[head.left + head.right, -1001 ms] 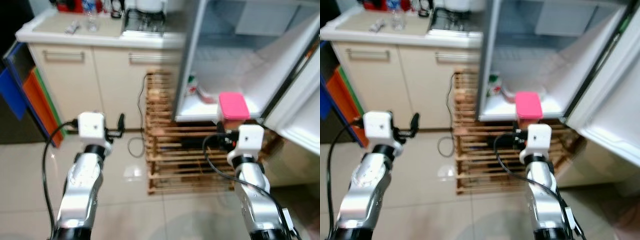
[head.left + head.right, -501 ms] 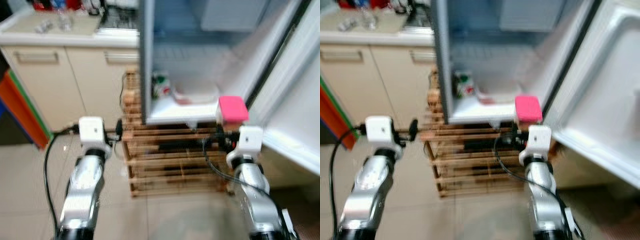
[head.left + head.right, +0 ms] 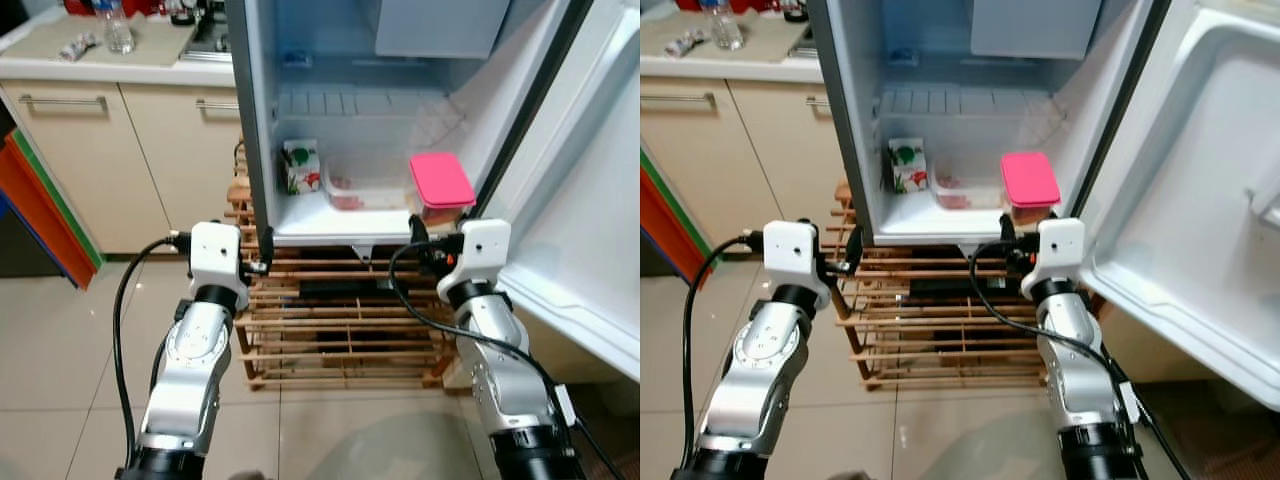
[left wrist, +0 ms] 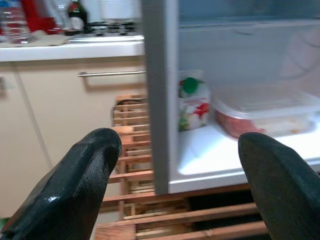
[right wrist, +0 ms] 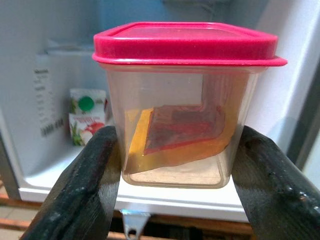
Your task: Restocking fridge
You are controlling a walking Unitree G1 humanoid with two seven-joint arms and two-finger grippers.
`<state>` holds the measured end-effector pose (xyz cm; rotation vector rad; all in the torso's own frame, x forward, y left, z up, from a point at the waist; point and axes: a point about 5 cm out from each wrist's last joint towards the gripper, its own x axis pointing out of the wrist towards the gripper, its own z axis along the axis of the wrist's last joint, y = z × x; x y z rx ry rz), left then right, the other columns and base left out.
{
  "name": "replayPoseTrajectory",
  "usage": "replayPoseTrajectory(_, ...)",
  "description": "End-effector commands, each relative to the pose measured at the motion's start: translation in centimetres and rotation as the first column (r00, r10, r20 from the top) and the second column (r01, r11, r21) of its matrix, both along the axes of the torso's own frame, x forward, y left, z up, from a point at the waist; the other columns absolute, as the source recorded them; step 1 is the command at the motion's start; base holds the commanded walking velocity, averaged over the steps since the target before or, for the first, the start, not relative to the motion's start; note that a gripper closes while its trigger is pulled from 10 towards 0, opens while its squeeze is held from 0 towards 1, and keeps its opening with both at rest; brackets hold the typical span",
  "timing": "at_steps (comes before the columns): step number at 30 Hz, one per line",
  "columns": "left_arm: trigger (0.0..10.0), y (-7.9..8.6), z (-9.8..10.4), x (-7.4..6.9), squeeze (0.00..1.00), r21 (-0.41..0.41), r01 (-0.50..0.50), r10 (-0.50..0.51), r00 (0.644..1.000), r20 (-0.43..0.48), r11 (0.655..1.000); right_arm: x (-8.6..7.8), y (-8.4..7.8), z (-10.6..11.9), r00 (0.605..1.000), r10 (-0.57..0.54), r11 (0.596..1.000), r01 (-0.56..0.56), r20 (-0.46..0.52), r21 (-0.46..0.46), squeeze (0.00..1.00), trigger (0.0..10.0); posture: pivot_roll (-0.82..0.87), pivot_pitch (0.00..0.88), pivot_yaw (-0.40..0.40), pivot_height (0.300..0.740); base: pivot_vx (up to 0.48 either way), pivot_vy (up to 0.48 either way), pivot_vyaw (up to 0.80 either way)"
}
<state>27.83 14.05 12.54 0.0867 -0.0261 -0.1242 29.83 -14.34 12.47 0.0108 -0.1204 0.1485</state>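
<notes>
The small white fridge stands open just ahead of both grippers, raised on a slatted wooden pallet rack, with its white door swung wide to the outer side of the right arm. The lower shelf lies slightly below and just beyond the fingertips, and it is partly stocked: a small white juice carton with a green cap stands at its far left, nearer the left gripper, and a shallow clear plastic tray holding something red lies beside it toward the middle. The part of the shelf directly ahead of the right gripper looks bare.

The right gripper is clamped on a clear square plastic tub with a bright pink lid, one black finger pressing each side wall. An orange-and-red slice of food leans inside. The tub is upright, held at the front lip of the shelf, and I judge it is not yet resting on it; the right wrist view shows the shelf edge below and behind the tub's base.

The left gripper has its fingers spread wide and grasps nothing, hovering in front of the fridge's left wall edge.

By my reading, the carrying is finished and the door is open; what remains is pushing the tub forward onto the free stretch of shelf, letting go, drawing back, and probably closing the door.
</notes>
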Motion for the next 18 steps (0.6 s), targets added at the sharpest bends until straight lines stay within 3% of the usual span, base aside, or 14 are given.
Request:
replayPoseTrajectory(1, 10.0, -0.4, -0.2, -0.6, 0.0, -0.005, 0.114, -0.115, 0.993, -0.009, 0.993, 1.0, 0.4, 1.0, 1.0, 0.022, 1.0, -0.023, 0.019, 0.017, 0.09, 0.0, 0.03, 0.0, -0.031, 0.74, 0.0, 0.0, 0.0)
replayPoseTrajectory(3, 10.0, -0.5, -0.3, -0.7, 0.0, -0.005, 0.146, -0.146, 0.989, -0.007, 0.989, 1.2, 0.5, 1.1, 0.999, 0.024, 0.999, -0.025, 0.02, 0.02, 0.09, 0.0, 0.03, 0.0, -0.032, 0.74, 0.0, 0.0, 0.0)
replayPoseTrajectory(7, 10.0, -1.5, -1.6, -1.6, 0.0, 0.096, 0.3, -0.301, 0.954, -0.005, 0.949, 2.5, 1.0, 1.8, 0.998, 0.047, 0.999, -0.047, 0.033, 0.022, 0.09, 0.0, 0.03, 0.0, -0.047, 0.74, 0.0, 0.0, 0.0)
replayPoseTrajectory(12, 10.0, -2.4, -1.1, -0.4, 0.0, 0.087, 0.312, -0.315, 0.949, 0.027, 0.946, 4.4, 1.7, 3.0, 0.996, 0.074, 0.997, -0.074, 0.06, 0.014, 0.09, 0.0, 0.02, 0.0, -0.057, 0.74, 0.0, 0.0, 0.0)
replayPoseTrajectory(18, 10.0, -3.0, -0.5, -0.3, 0.0, 0.068, 0.339, -0.343, 0.937, 0.061, 0.938, 5.5, 2.4, 3.4, 0.994, 0.09, 0.996, -0.091, 0.066, 0.014, 0.09, 0.0, 0.02, 0.0, -0.061, 0.74, 0.0, 0.0, 0.0)
